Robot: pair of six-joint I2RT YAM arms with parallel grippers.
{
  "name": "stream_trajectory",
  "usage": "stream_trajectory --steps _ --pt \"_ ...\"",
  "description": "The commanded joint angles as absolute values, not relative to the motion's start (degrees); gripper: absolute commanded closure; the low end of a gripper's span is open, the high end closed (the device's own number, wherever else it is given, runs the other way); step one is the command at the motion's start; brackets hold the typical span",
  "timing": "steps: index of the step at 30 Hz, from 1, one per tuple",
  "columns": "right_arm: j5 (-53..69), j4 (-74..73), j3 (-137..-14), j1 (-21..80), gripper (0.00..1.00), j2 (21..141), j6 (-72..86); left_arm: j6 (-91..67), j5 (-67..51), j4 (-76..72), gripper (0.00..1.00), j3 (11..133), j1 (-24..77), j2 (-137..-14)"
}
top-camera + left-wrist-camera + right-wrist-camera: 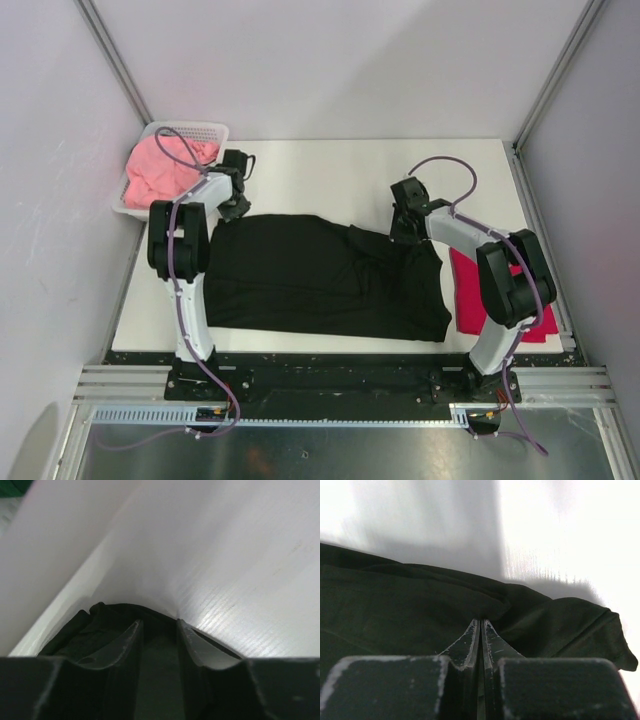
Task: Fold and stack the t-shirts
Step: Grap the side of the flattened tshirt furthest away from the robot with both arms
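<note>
The black t-shirt lies spread flat across the middle of the white table. My left gripper sits at the shirt's far left corner. In the left wrist view it has its jaws partly apart with black cloth between and under the fingers. My right gripper is at the shirt's far right edge. In the right wrist view it is shut, its tips at a fold of the black cloth. The crimson t-shirt lies folded at the right. The salmon t-shirt lies in the basket.
A white mesh basket stands at the table's far left corner, against the left wall. White walls and metal frame posts enclose the table on three sides. The crimson shirt lies partly under my right arm.
</note>
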State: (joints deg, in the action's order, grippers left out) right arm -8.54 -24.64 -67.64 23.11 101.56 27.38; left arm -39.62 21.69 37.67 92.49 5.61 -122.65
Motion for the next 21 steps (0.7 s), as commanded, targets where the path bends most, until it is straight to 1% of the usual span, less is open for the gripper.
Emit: stream_trajectory --steps 1,3,5,7,14,21 --pt "-7.8 -24.5 -69.9 23.0 0.96 96.8 28.0 -43.0 21.5 38.7 0.70 94.9 5.0 -123.9" --pt "-7.4 -24.4 -69.9 22.9 0.97 95.4 27.9 -42.9 20.9 38.7 0.83 95.0 5.0 -123.5" --pt "-7.1 -24.4 -70.1 22.7 0.97 94.1 27.8 -42.5 20.6 38.6 0.95 94.8 5.1 -122.7" --pt "-6.7 -24.9 -70.6 22.4 0.98 92.9 27.7 -42.0 20.7 38.5 0.99 94.7 5.2 -121.3" --pt "-6.2 -28.1 -71.0 22.7 0.99 87.8 27.8 -38.5 21.6 37.7 1.00 92.3 5.8 -114.4" --pt "-8.5 -34.1 -69.3 26.4 1.00 79.8 28.7 -35.0 19.9 34.3 0.96 84.3 6.3 -108.1"
